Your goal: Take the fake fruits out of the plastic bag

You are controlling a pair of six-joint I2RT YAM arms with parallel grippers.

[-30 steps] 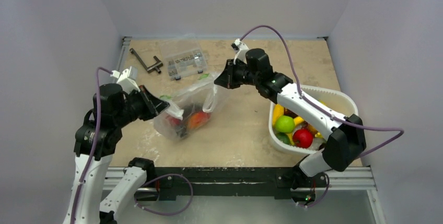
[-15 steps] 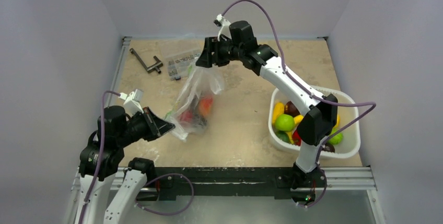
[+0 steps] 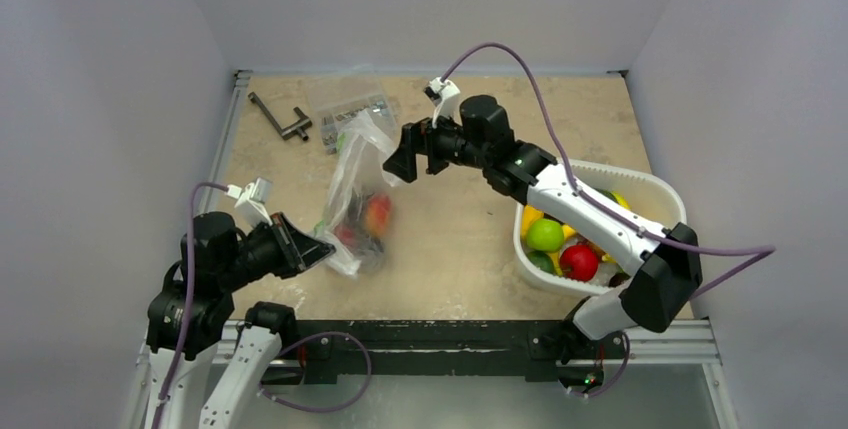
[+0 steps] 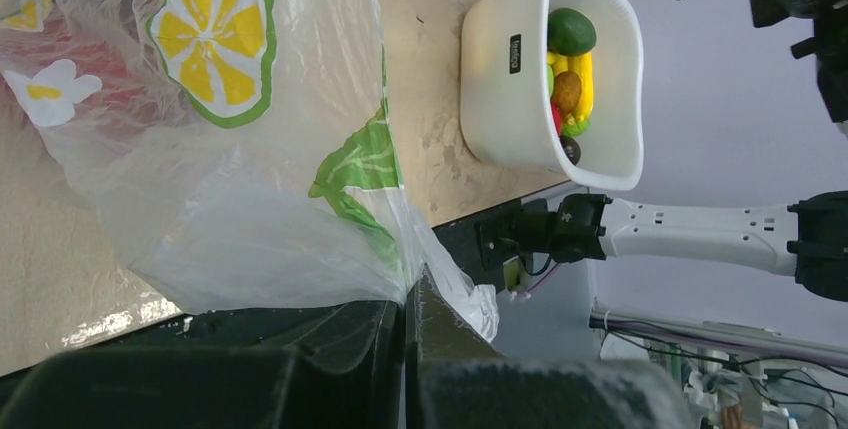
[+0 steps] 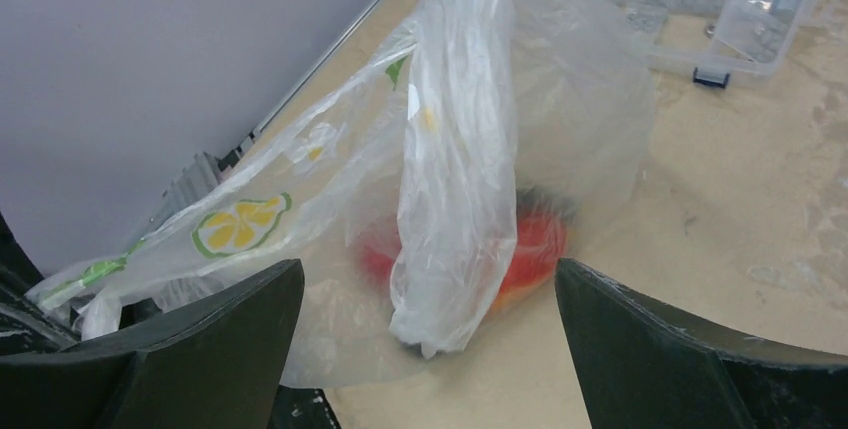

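The plastic bag (image 3: 352,184), clear film printed with citrus slices, lies slumped mid-table. Through the film I make out fake fruits: an orange-red piece (image 3: 377,213) and a dark one (image 3: 352,239). My left gripper (image 3: 322,251) is shut on the near side of the bag's top edge; in the left wrist view the film (image 4: 230,149) is pinched where the left gripper (image 4: 410,294) closes. My right gripper (image 3: 405,156) hangs open just right of the bag's top, holding nothing. In the right wrist view the bag (image 5: 470,149) and a red fruit (image 5: 535,249) sit ahead of the wide-open right gripper (image 5: 428,274).
A white basket (image 3: 665,189) at the right holds a green apple (image 3: 545,236), a red fruit (image 3: 580,263) and yellow pieces. A clear compartment box (image 3: 350,114) and a dark metal tool (image 3: 280,121) lie at the back left.
My right gripper has opened and let go of the bag's top. The bag has slumped onto the table. The left arm has drawn back towards the near edge.
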